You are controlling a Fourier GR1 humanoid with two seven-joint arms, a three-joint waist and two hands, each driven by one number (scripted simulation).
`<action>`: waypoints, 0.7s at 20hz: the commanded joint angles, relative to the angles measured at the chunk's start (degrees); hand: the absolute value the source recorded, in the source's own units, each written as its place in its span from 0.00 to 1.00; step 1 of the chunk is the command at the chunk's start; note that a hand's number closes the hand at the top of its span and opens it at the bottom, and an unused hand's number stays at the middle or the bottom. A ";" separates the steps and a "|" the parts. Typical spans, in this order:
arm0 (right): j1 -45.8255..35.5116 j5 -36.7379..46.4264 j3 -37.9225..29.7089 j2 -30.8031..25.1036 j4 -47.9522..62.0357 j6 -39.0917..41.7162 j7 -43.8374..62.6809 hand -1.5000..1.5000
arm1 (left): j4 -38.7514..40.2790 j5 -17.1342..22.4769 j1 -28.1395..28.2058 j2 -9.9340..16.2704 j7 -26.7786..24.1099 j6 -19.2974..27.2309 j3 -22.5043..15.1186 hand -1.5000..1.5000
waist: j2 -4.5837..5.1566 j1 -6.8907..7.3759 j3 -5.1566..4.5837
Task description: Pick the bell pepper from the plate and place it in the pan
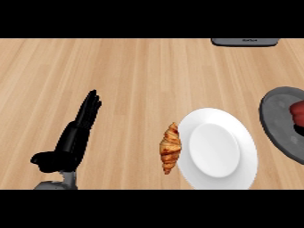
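A red bell pepper lies inside the dark grey pan at the right edge of the head view, partly cut off by the frame. The white plate sits left of the pan with nothing on it. My left hand stands at the lower left with straight fingers pointing up, holding nothing, well apart from the plate. My right hand shows in part at the right edge.
A croissant lies on the wooden counter against the plate's left rim. A dark grey object pokes in at the top edge, right of centre.
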 commanded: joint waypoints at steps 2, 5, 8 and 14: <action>-10.17 -8.01 -7.08 -4.95 19.66 -4.63 -11.83 1.00 | -0.45 1.51 -0.75 1.41 0.40 -1.93 1.88 0.50 | 0.09 0.37 0.03; -15.92 -10.53 -8.96 -7.49 31.17 -5.29 -18.12 1.00 | 4.64 -0.87 -1.95 -1.00 -2.76 -0.20 0.75 0.50 | 0.16 0.24 0.01; -21.81 -12.88 -12.03 -12.29 41.52 -4.86 -23.25 1.00 | 2.35 -0.83 0.30 -0.30 -3.29 -1.40 -0.03 0.50 | 0.21 0.59 0.03; -22.05 -4.07 -3.29 -13.92 53.16 9.83 -12.63 0.00 | 0.35 -1.03 -2.08 -0.41 0.43 -1.08 -0.71 0.50 | 0.98 2.78 0.13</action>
